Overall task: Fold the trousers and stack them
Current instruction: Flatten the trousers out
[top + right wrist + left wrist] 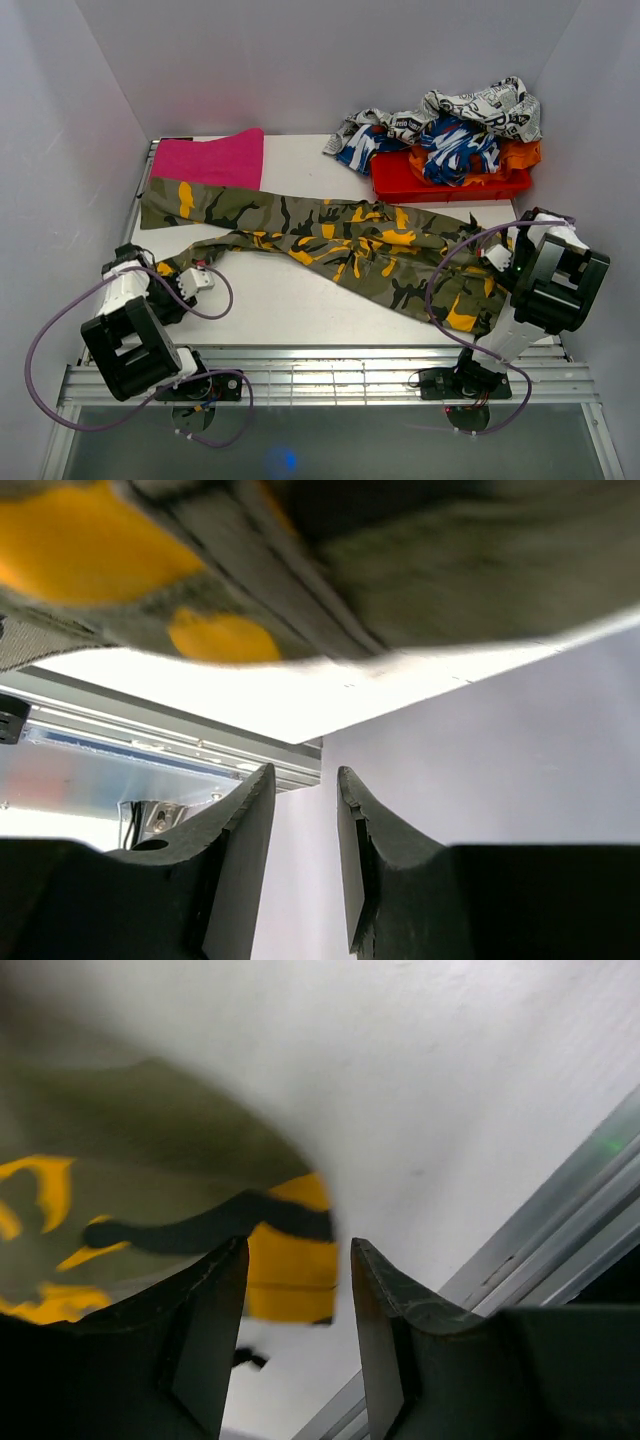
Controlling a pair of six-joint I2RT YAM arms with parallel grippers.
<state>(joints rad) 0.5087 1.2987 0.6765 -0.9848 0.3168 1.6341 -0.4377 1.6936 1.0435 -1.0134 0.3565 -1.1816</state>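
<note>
Olive camouflage trousers [330, 240] lie stretched left to right across the white desk [290, 305]. Left jaws: moderately apart, empty, with a trouser-leg hem just past the tips. Right jaws: narrow gap, nothing between them, trouser cloth close beyond. Pink cloth [212, 160] lies far left. A red tray [400, 185] of heaped clothes sits far right. Plain white walls surround the desk.

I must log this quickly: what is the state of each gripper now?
Left gripper: open, camouflage trousers hem just beyond the jaws, not held.
Right gripper: narrowly open, holding nothing.
</note>
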